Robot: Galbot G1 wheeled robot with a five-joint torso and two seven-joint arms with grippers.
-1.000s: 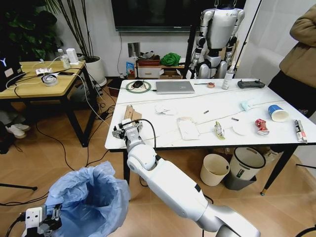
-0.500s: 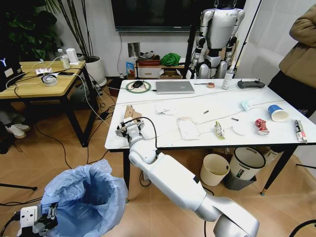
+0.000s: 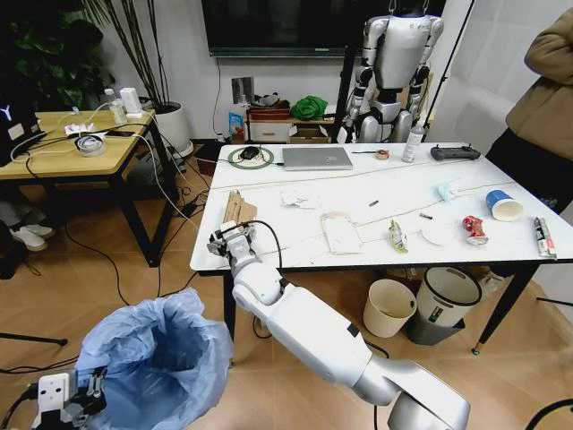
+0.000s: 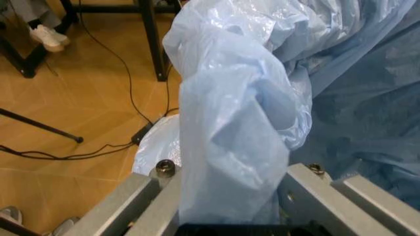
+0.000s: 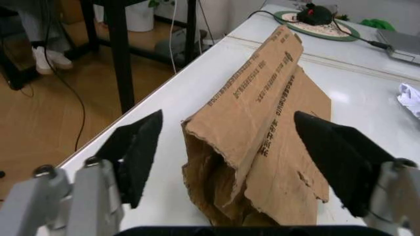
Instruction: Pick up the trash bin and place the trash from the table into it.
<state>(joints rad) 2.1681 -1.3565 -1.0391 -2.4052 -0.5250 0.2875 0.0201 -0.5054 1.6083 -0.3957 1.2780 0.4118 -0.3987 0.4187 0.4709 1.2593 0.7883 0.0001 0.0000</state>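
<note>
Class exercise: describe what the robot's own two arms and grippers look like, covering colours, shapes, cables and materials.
The right arm is glossy white with rounded shells, a ball-like joint and grey at the shoulder end; a thin black cable loops over its wrist. The right gripper has grey metal fingers faced with black wedge-shaped pads. The left gripper has black-tipped grey metal fingers with visible bolts, on a white boxy block.

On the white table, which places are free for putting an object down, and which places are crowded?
On the table, one bare patch lies between the laptop and the flat white packet; another between the black controller and the blue-and-white cup. The near right edge is crowded with litter. The right gripper, jaws open, straddles the cardboard piece.
</note>
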